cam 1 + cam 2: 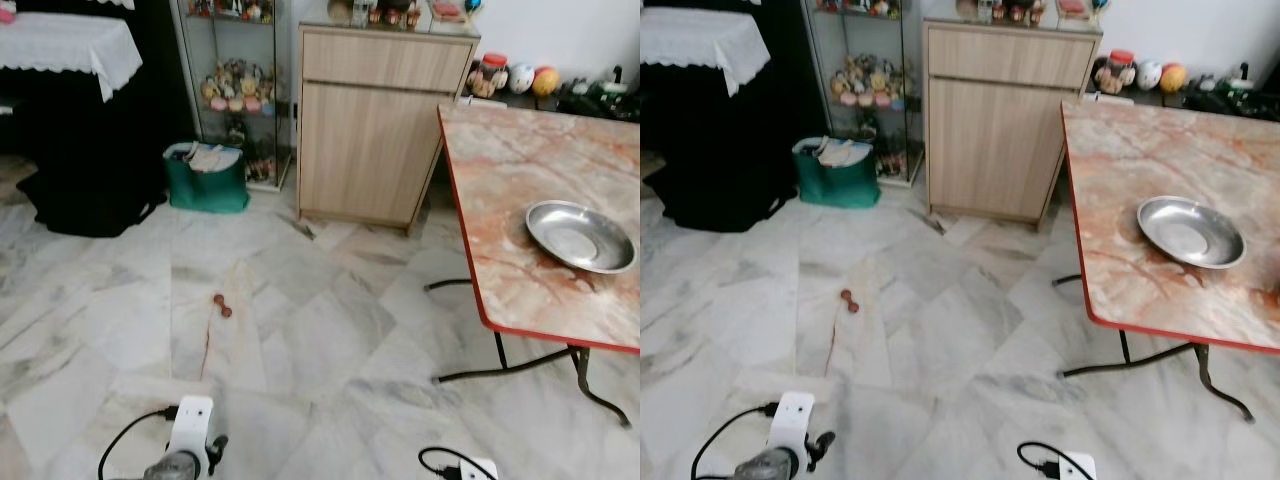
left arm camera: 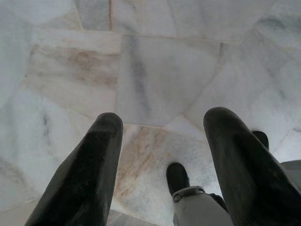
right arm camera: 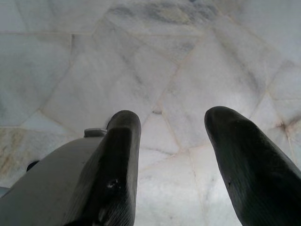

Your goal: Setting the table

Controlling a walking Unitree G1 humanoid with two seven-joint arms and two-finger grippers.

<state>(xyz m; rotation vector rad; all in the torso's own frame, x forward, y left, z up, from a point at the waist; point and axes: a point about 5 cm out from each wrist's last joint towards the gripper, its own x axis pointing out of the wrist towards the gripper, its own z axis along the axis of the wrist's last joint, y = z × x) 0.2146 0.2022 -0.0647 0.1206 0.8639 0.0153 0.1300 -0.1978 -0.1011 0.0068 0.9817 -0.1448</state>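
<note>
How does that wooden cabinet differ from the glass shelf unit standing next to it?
The wooden cabinet has solid light-wood fronts that hide its inside, while the glass shelf unit is see-through, with small figurines in plain sight on its shelves. The wooden cabinet is the wider of the two; the glass shelf unit is narrower. The cabinet carries small items on its top. Both stand on the marble floor, side by side.

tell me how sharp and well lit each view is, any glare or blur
Left eye view: even daylight, mild softness, a pale sheen on the metal bowl and the table. Right eye view: the same. Left wrist view: bright floor, close fingers soft. Right wrist view: likewise, fingers blurred.
</note>
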